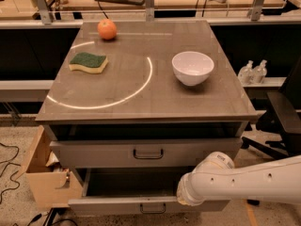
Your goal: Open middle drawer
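Middle drawer [117, 205] is the lower of the two visible, under the surface [141, 102], and stands partly out w/ its dark tray showing. Front panel runs left-right; pull direction is toward the camera. Its handle [153, 207] sits just left of the end effector [184, 196], which is at the front panel's right part, at the tip of the arm [254, 180] coming in from the right. The end effector is shut; can't tell whether it grips anything. Upper drawer [94, 153] looks shut.

End effector hidden behind low wrist [190, 195]
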Controlling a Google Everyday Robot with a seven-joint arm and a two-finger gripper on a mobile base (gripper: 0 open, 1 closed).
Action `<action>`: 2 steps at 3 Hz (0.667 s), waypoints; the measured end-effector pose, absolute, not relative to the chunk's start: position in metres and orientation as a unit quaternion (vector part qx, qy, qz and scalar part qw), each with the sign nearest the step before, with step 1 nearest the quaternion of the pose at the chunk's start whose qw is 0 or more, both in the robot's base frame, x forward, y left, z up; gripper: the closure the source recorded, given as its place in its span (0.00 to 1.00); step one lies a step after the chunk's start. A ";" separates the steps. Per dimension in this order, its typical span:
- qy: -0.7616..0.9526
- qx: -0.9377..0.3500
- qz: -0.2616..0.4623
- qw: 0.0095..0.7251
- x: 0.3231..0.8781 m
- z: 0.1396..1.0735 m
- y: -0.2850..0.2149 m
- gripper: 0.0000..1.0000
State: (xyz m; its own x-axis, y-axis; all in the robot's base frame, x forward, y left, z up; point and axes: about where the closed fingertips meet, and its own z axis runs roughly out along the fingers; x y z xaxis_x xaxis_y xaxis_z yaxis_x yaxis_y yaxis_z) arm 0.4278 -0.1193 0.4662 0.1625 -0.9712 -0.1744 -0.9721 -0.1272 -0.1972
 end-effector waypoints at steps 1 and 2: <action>0.647 -0.751 -0.019 0.131 0.436 0.476 -0.130 1.00; 0.646 -0.752 -0.036 0.126 0.440 0.489 -0.137 1.00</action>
State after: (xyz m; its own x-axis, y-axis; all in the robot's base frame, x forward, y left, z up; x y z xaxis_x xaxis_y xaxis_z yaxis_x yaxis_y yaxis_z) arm 0.4401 -0.1371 0.4892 0.1623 -0.9807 -0.1092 -0.9625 -0.1330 -0.2366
